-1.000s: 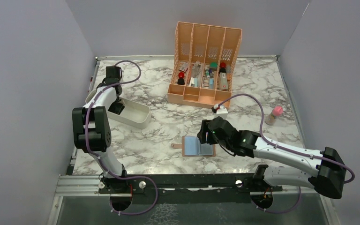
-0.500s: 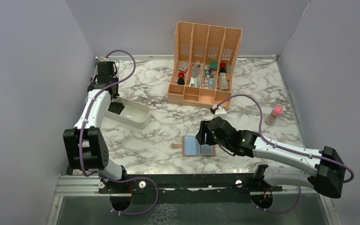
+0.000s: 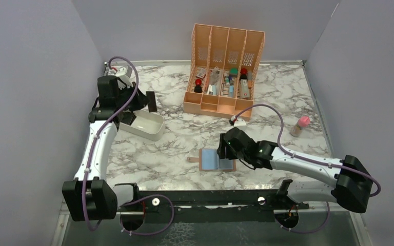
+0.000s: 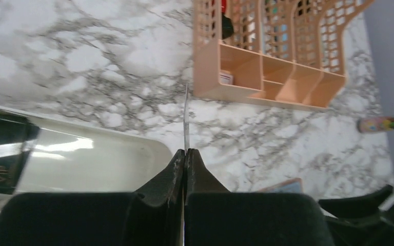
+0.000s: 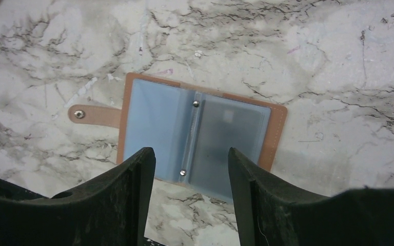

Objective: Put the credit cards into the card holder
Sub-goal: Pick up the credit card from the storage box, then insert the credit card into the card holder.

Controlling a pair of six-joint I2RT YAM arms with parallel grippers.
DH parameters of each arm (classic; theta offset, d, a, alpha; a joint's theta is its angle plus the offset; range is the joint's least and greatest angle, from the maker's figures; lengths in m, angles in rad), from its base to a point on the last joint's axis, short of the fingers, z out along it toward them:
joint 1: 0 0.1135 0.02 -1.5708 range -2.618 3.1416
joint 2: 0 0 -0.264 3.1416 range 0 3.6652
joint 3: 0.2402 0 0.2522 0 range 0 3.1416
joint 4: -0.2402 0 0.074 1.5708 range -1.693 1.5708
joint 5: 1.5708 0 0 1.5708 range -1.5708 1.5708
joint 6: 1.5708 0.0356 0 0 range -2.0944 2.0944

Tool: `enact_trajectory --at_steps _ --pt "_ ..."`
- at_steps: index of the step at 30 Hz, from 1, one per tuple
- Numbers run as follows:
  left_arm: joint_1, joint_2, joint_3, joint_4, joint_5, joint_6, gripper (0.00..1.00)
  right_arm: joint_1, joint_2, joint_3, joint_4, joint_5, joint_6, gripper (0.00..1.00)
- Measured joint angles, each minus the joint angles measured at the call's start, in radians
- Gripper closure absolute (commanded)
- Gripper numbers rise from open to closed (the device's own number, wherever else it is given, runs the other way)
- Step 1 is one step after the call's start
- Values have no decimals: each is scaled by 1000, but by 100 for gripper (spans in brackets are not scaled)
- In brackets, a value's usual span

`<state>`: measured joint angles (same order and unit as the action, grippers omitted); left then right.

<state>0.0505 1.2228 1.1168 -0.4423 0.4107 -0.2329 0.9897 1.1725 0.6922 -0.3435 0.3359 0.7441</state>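
on the marble desk [image 3: 184,143] the white tray [image 3: 151,128] lies just below my left claw [image 4: 185,152], which is clamped on a dark card [image 3: 152,101] held on edge, and my right claw [image 5: 191,154] hangs open over the unfolded card holder [image 5: 154,118] near the front edge.

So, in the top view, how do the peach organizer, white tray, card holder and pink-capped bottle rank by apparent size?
1. peach organizer
2. white tray, partly hidden
3. card holder, a little smaller
4. pink-capped bottle
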Motion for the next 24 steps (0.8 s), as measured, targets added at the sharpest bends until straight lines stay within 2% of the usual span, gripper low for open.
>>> enact_trajectory --at_steps 5,9,13,19,24 --pt "-35 -104 -181 130 147 -204 100 -61 42 -32 -3 -24 8 48" --pt "-161 -179 -319 222 180 -354 100 -146 45 -85 0 -81 9 50" --pt "-303 -191 -374 294 182 -467 100 -232 41 -132 5 -151 6 54" --pt "-482 -211 -468 426 119 -599 100 -259 33 -140 18 -224 3 57" --pt "-600 -165 -562 557 60 -686 100 -285 33 -151 48 -275 0 59"
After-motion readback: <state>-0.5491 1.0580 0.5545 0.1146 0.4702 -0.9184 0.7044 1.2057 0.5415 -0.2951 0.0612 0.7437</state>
